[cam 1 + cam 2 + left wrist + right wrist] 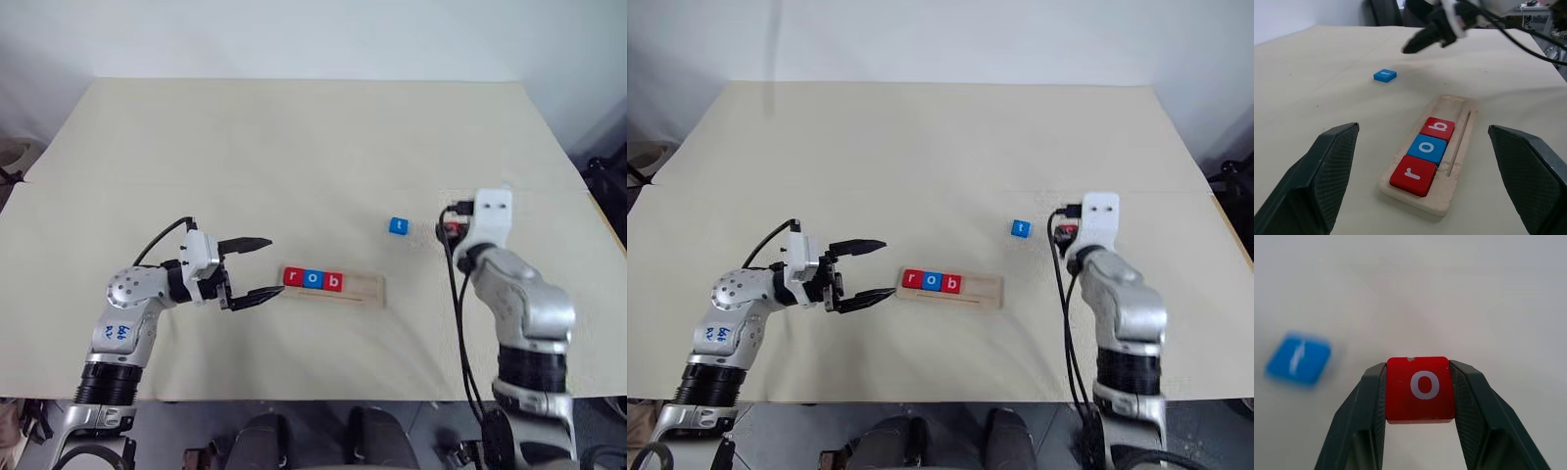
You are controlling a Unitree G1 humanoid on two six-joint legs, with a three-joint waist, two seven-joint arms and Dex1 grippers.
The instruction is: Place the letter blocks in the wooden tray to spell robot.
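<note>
- Your right claw (1420, 391) was clamped on the red "o" block (1420, 387), gripped by its two side edges and held clear of the table (294, 147), to the right of the wooden tray (364, 290).
- Your left claw (257, 269) stood with its fingers apart, holding nothing, just beside the tray's left end.
- The tray held three blocks touching in a row: red "r" (1413, 175), blue "o" (1427, 148), red "b" (1438, 128). Two slots to the right of them were empty.
- The blue "t" block (397, 225) lay loose on the table, beyond the tray and to its right.
- Risk, in my judgement: the grip was on edges only, so the block could twist or slip as you carried it.
- Risk: lowered tilted, it could catch the tray rim or nudge "b" out of line.
- Risk: set down turned, the letter would read crooked; leaving a gap would spoil the spacing.
- Readable writing: white lowercase r, o, b, o, t only; marks on the left arm were illegible.
</note>
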